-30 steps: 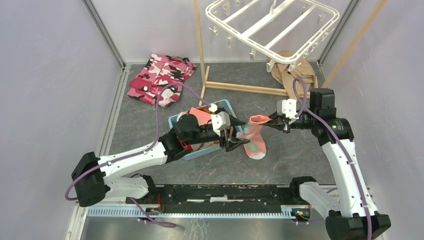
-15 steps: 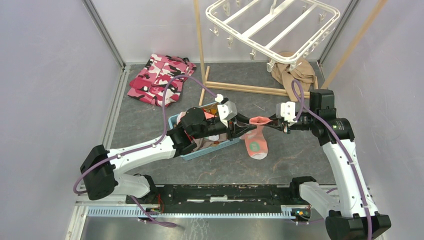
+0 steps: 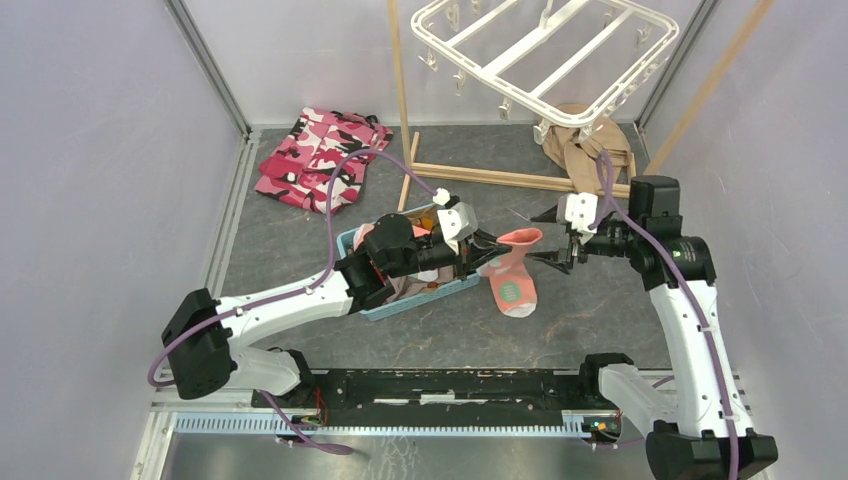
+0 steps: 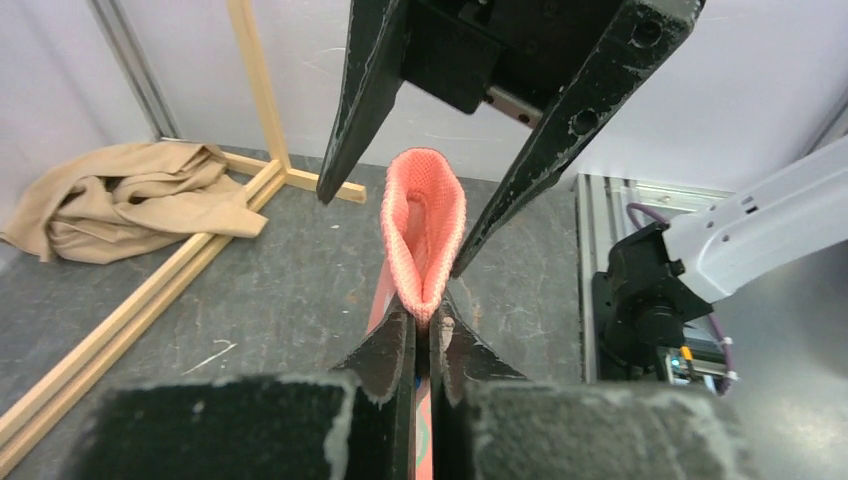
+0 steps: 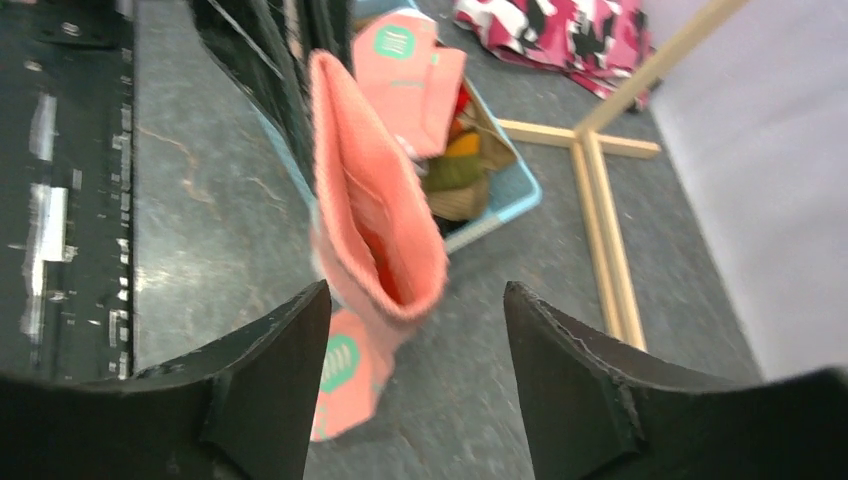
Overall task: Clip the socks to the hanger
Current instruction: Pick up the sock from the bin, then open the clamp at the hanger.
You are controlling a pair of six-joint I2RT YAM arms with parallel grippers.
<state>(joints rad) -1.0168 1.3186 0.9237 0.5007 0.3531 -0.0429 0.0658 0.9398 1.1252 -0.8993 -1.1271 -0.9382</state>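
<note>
A salmon-pink sock [image 3: 510,285] with a teal patch hangs over the floor, its cuff [image 4: 425,215] held up. My left gripper [image 3: 480,257] is shut on the cuff's near edge [image 4: 424,308]. My right gripper [image 3: 551,240] stands open at the cuff's other side. Its fingers straddle the cuff [image 5: 375,220] without touching it. More socks [image 5: 410,60] lie in the blue basket [image 3: 425,297] under my left arm. The white hanger [image 3: 545,55] with its dangling clips hangs at the top, well above both grippers.
A wooden pole stand [image 3: 480,175] carries the hanger; its base bar lies behind the grippers. A tan cloth [image 3: 582,150] lies under the hanger at right. A pink camouflage garment [image 3: 320,160] lies at back left. Grey walls close in both sides.
My left gripper moved to the sock's cuff and shut on it. My right gripper, which held the cuff, has opened and drawn back slightly to the right.
</note>
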